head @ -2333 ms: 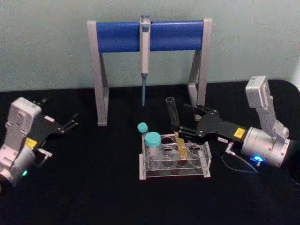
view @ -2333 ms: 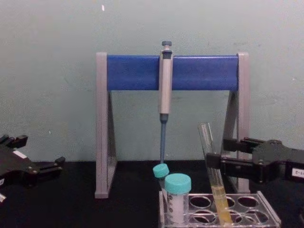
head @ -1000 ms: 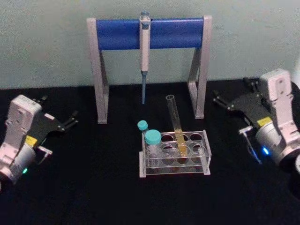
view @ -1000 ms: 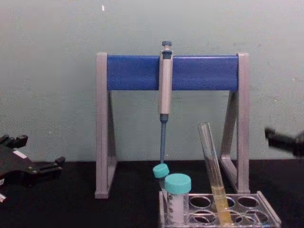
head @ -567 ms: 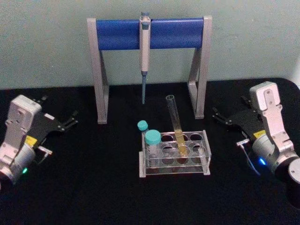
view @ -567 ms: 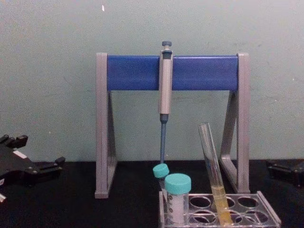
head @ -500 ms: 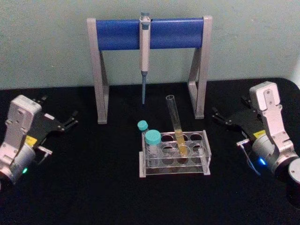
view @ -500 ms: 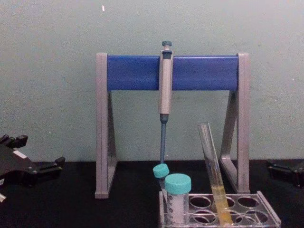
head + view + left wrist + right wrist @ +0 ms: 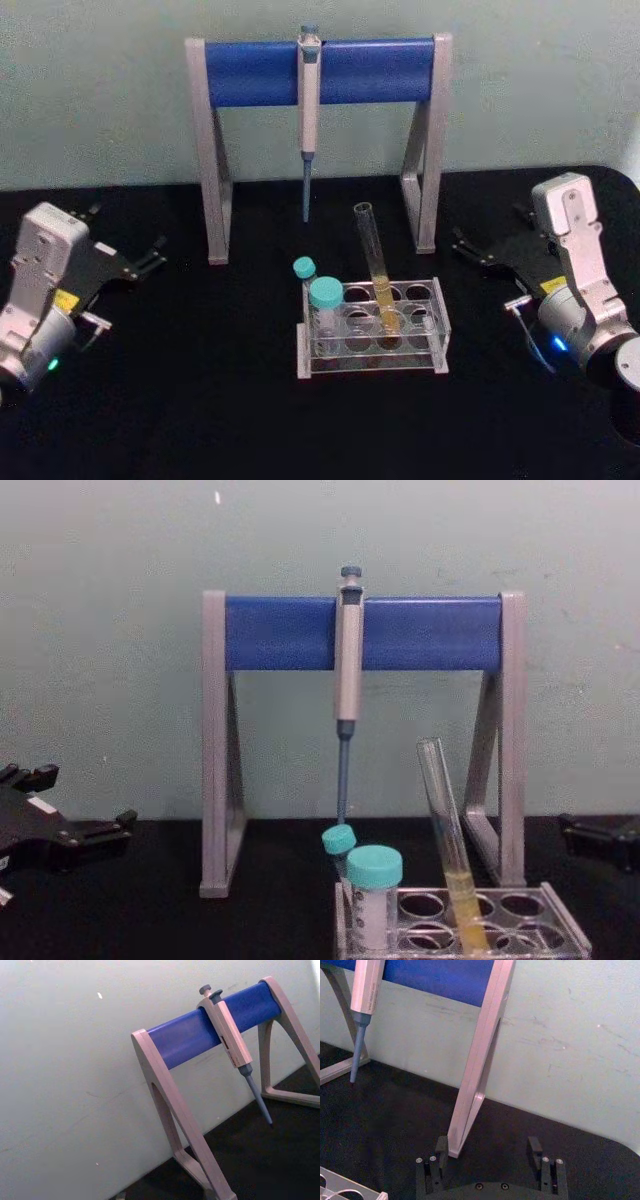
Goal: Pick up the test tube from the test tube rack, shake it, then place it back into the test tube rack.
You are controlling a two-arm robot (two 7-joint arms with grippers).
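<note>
The test tube (image 9: pixel 376 265) is a long clear glass tube with yellow liquid in its lower part. It stands leaning in a back-row hole of the clear test tube rack (image 9: pixel 370 366), and nothing is holding it. From the chest the test tube (image 9: pixel 450 845) tilts left above the rack (image 9: pixel 562 935). My right gripper (image 9: pixel 488 232) rests at the right of the table, well clear of the rack, open and empty. The right gripper (image 9: pixel 487 1147) in its wrist view has bare, spread fingers. My left gripper (image 9: pixel 128 232) sits parked at the far left, open.
A tall grey-and-blue pipette stand (image 9: pixel 320 72) spans the back of the table, and a pipette (image 9: pixel 309 100) hangs from its bar. Two teal-capped vials (image 9: pixel 325 295) stand at the rack's left end. The right gripper faces the stand's right leg (image 9: pixel 475 1075).
My right gripper let go of the test tube and drew back to the right, then settled lower. The tube stays leaning in the rack. The left arm has not moved.
</note>
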